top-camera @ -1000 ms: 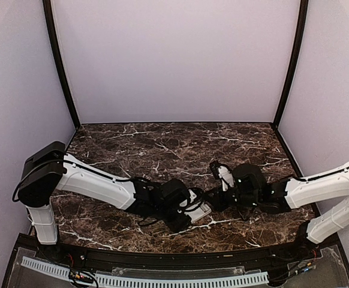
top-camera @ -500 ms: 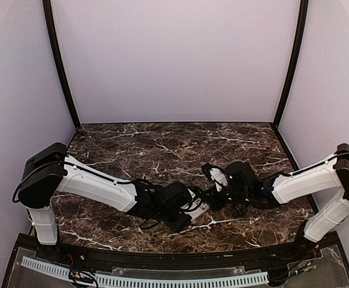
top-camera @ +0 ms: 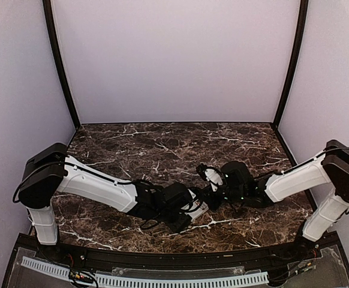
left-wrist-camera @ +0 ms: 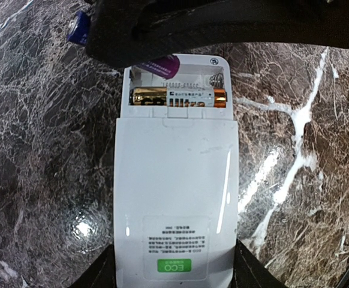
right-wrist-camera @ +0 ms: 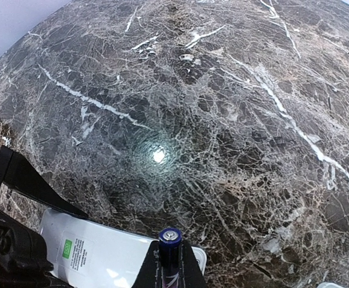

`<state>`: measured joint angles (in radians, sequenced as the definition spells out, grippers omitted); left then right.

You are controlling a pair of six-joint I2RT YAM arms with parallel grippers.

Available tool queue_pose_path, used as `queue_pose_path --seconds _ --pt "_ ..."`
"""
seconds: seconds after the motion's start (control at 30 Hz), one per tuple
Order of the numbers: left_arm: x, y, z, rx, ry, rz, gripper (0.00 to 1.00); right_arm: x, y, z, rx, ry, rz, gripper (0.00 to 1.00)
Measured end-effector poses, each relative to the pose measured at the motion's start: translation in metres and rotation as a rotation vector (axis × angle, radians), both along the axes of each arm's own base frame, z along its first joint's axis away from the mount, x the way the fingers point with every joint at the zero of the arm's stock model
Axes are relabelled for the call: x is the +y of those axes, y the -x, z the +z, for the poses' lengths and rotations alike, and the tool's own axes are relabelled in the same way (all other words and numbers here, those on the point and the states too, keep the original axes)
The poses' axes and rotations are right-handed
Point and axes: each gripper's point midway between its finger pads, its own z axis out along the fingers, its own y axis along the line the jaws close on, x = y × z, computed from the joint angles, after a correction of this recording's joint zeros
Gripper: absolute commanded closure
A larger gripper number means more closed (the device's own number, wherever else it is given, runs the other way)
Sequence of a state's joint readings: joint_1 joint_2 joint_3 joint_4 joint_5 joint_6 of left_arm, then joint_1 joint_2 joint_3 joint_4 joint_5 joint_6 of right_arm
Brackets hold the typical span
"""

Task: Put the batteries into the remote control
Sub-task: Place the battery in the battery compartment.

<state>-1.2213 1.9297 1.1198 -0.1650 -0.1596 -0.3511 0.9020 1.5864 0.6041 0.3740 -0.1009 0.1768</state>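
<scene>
**Marble table** (top-camera: 162,150): hard and glossy. Glare spots show in both wrist views.

**Remote control** (left-wrist-camera: 174,180): lies back face up. The left pincer (left-wrist-camera: 173,279) is clamped across its long edges at the label end. Judged light, rigid and smooth-skinned, so it is likely to skid on the marble if pushed end-on. The side clamp is the correct brace. The open battery bay is at the end farthest from the left pincer.

**Right pincer** (right-wrist-camera: 170,258): closed on a purple battery (right-wrist-camera: 170,239), whose terminal end projects beyond the fingertips. It hangs directly over the bay.

**Purple battery:** judged light, stiff, round and slick, so it is apt to roll or pivot between two fingers. Grip it mid-barrel and leave both ends free for the contacts.

**Gold battery** (left-wrist-camera: 177,96): seated in the slot nearer the left pincer. The slot beyond it has a coil spring (left-wrist-camera: 216,77) at one end.

**Hidden or unclear:**
- The right pincer's dark body covers much of the purple battery in the left wrist view, leaving only a purple strip and a bluish end visible.
- Whether the purple battery touches the bay cannot be told.
- Polarity marks are illegible.
- The remote's button face is underneath and unseen.
- The left pincer's fingers are cut off at the frame edge.
- In the top view the pincers meet, but the parts are too small to make out.
</scene>
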Motion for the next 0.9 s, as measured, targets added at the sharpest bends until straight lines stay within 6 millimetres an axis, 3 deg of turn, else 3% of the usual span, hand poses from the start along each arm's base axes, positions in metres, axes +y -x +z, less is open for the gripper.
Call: queue_pose_path --seconds 0.3,0.53,0.9 --pt "0.000 0.000 0.000 0.001 -0.004 -0.001 0.61 -0.004 0.001 -0.008 -0.009 0.019 0.007 1.00" --pt "0.000 0.000 0.000 0.000 -0.006 -0.004 0.62 -0.009 0.004 -0.026 -0.001 0.026 0.005 1.00" --pt "0.002 -0.002 0.000 -0.013 -0.013 0.001 0.61 -0.014 0.009 -0.027 0.059 0.026 -0.039 1.00"
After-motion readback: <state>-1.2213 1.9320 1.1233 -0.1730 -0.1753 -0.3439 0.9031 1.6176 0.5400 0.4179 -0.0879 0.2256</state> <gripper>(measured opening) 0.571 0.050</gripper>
